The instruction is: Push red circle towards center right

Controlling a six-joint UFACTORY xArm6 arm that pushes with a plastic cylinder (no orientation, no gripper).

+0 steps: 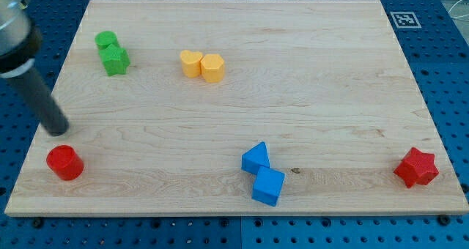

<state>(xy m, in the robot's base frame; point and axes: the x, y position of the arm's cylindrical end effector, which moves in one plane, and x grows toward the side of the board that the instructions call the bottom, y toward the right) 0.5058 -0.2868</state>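
The red circle point(64, 162) is a short red cylinder near the board's bottom left corner. My tip point(57, 130) is the lower end of a dark rod that comes in from the view's upper left. It stands just above the red circle in the view, slightly to its left, with a small gap between them. A red star point(416, 168) lies near the board's bottom right corner.
Two green blocks point(112, 53) touch each other at the top left. A yellow heart point(190, 63) and a yellow hexagon point(212, 68) sit side by side at the top centre-left. Two blue blocks point(262, 174) touch at the bottom centre. The wooden board point(308, 95) rests on a blue perforated table.
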